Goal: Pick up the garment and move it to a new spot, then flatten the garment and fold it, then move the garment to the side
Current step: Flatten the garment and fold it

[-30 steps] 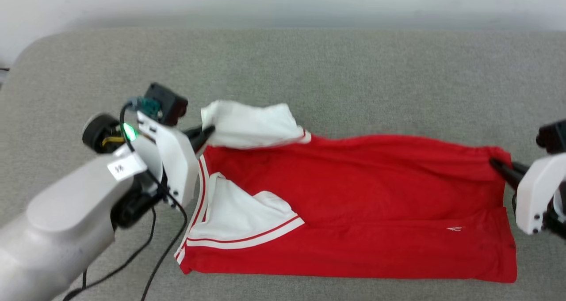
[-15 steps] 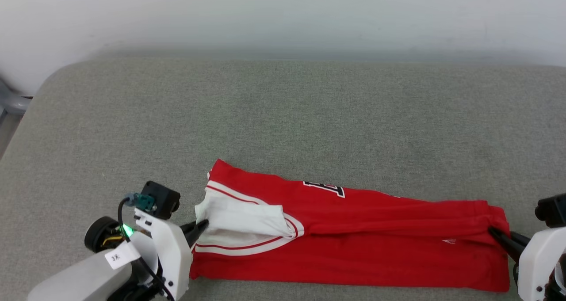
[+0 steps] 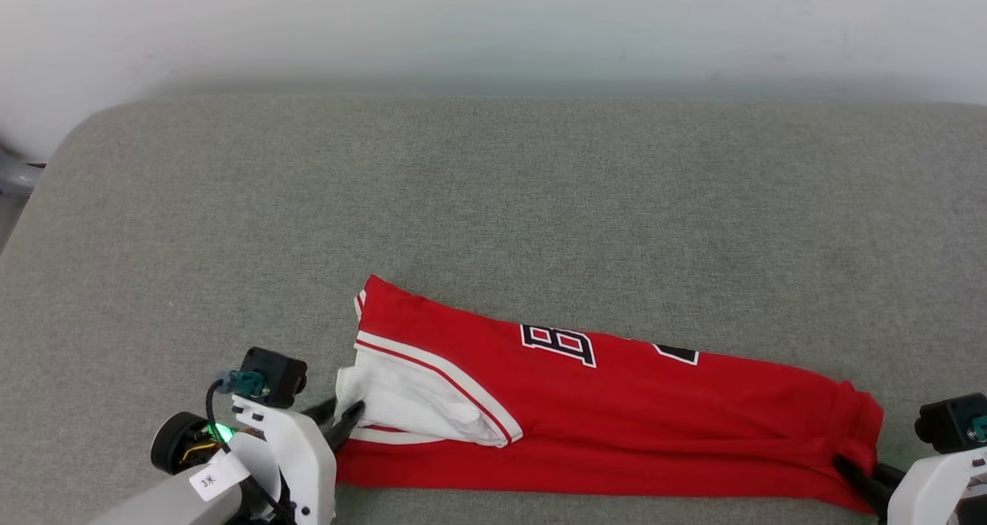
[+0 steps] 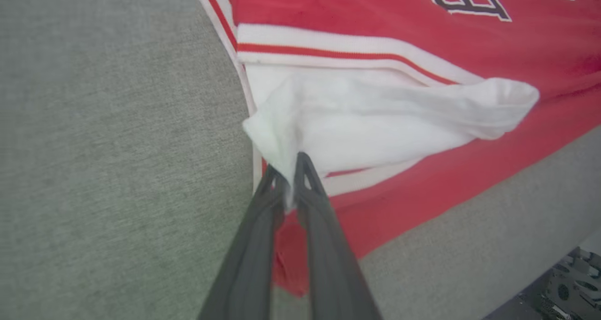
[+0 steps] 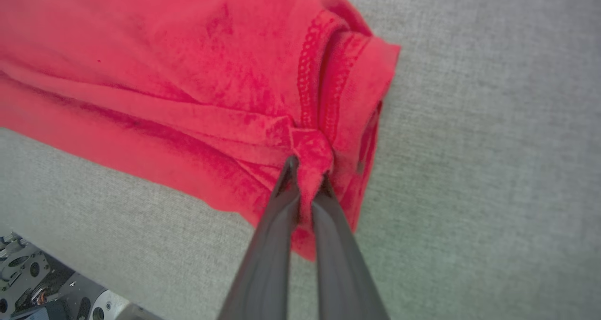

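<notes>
The garment (image 3: 617, 417), a red jersey with white sleeves, lies folded lengthwise along the near edge of the grey surface, black numbers (image 3: 559, 344) facing up. My left gripper (image 3: 345, 418) at the lower left is opening at the white sleeve (image 4: 375, 118); the wrist view shows white cloth between its fingertips (image 4: 288, 172). At the lower right my right gripper (image 3: 848, 467) is opening at the bunched red hem corner (image 5: 312, 153). In the right wrist view the stitched hem (image 5: 328, 75) folds over just beyond the fingers.
The grey fabric surface (image 3: 493, 201) stretches wide behind the garment up to a pale wall. Its near edge runs just below the jersey, with floor and dark machine parts (image 5: 28, 273) beyond it. A cable (image 3: 212, 390) loops at the left wrist.
Both grippers pulled their held edges toward the near side, folding the far half over the near half, so the numbers now face up. The head camera tilted, shifting the whole picture.
</notes>
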Tool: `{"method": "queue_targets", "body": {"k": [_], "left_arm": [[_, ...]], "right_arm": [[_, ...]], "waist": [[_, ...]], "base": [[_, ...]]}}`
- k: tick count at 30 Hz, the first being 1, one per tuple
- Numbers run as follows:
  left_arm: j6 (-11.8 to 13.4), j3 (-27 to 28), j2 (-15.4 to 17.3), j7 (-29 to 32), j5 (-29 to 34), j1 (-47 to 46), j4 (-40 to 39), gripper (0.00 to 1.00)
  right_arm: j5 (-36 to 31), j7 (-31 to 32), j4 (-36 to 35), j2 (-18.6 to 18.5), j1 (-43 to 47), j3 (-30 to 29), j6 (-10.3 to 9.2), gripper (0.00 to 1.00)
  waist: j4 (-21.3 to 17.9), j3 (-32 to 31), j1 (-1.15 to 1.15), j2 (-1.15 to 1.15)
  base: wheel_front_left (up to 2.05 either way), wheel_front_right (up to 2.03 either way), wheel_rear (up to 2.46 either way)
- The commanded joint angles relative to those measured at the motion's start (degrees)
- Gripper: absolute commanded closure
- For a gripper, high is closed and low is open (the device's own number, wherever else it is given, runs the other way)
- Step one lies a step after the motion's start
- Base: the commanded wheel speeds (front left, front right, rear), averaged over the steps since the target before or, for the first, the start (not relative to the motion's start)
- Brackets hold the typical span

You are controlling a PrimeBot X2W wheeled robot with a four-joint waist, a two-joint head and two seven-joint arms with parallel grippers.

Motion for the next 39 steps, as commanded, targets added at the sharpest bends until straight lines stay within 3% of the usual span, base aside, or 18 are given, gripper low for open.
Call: {"method": "queue_targets", "body": {"k": [1,11,16,21,27,32,39], "left_arm": [[0.53,0.76,-0.44,-1.34,-0.27,1.08,0.41,0.00],[8.48,4.90,-1.52,-11.98,2.75,4.17,0.99,0.00],[13.41,8.92,-2.00,-13.47,7.04,6.14,-1.16,0.00],[17.09,18.18,-4.43,-13.57,15.89,10.54,-4.53,0.00],[17.27,28.87,-8.64,-13.59,25.74,16.74,-7.33,0.00],[17.91,34.20,-11.12,-13.55,31.47,20.18,-8.02,0.00],[15.85,42.38,-15.89,-13.55,38.89,24.45,-10.47,0.00]], "right_arm": [[-0.66,-0.77,-0.25,0.28,0.43,-0.56,-0.05,0.00],[0.17,-2.67,-5.86,-1.36,1.16,-5.58,-0.05,0.00],[1.80,1.01,-7.34,-3.35,0.74,-8.23,-0.05,0.00],[6.14,8.18,-6.76,-5.17,1.45,-10.27,-0.05,0.00],[9.26,14.63,-3.62,-4.74,1.68,-10.81,-0.05,0.00],[9.27,15.28,-1.62,-3.37,0.77,-9.76,-0.04,0.00],[8.76,14.28,1.91,-0.98,-1.33,-6.81,-0.04,0.00]], "waist": [[-0.13,-0.41,0.00,0.00],[-0.24,-3.60,0.00,0.00],[0.09,-4.06,0.00,0.00],[0.96,-3.58,0.00,0.00],[2.39,-2.48,0.00,0.00],[3.42,-1.58,0.00,0.00],[5.05,-0.23,0.00,0.00]], "base": [[0.00,0.00,0.00],[0.00,0.00,0.00],[0.00,0.00,0.00],[0.00,0.00,0.00],[0.00,0.00,0.00],[0.00,0.00,0.00],[0.00,0.00,0.00]]}}
